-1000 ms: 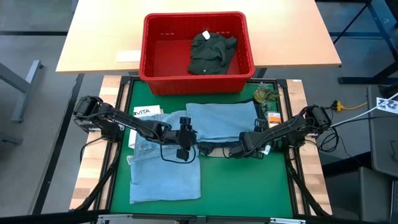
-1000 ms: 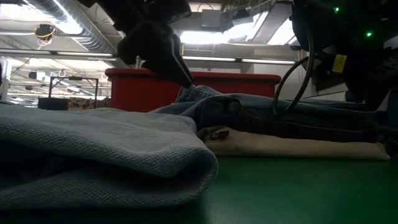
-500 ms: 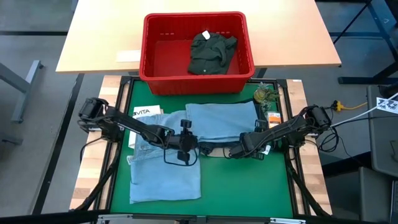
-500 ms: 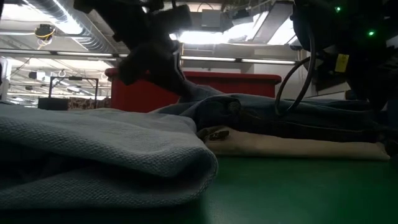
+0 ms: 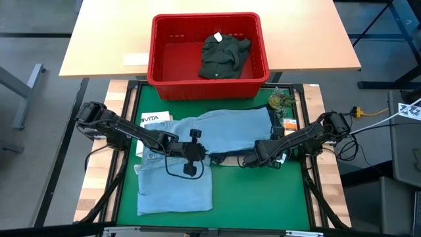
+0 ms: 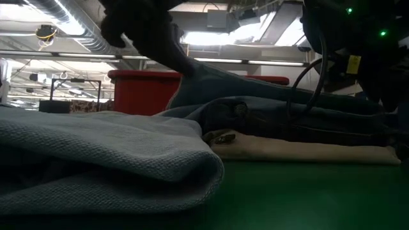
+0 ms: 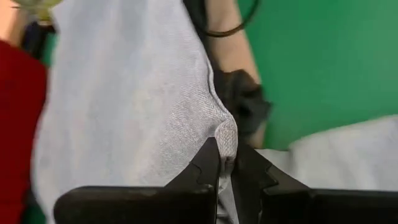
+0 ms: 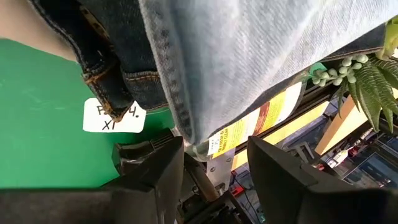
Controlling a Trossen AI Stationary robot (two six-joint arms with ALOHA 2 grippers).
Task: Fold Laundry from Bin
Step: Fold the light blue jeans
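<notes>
At the middle of the green bench (image 5: pixel 263 187), the left gripper (image 5: pixel 195 149) has its 2 fingers (image 7: pixel 208 163) pinched tight on a fold of the light blue jeans (image 5: pixel 233 126), at the left edge of the folded stack, and the cloth rises in a peak toward it. That stack lies toward the bench's far edge, with a beige garment (image 6: pixel 300 150) at the bottom and dark denim (image 6: pixel 255 118) between. A 2nd light blue garment (image 5: pixel 174 184) lies spread flat toward the near left corner. The right gripper (image 5: pixel 248 160) sits low at the near edge of the stack, its fingers (image 8: pixel 149 165) spread apart around the hem of the pale denim, gripping nothing that I can make out. Beyond the far edge, on a wooden table (image 5: pixel 99 39), stands the red bin (image 5: pixel 161 69) with 1 dark olive-green piece (image 5: pixel 223 54) inside.
</notes>
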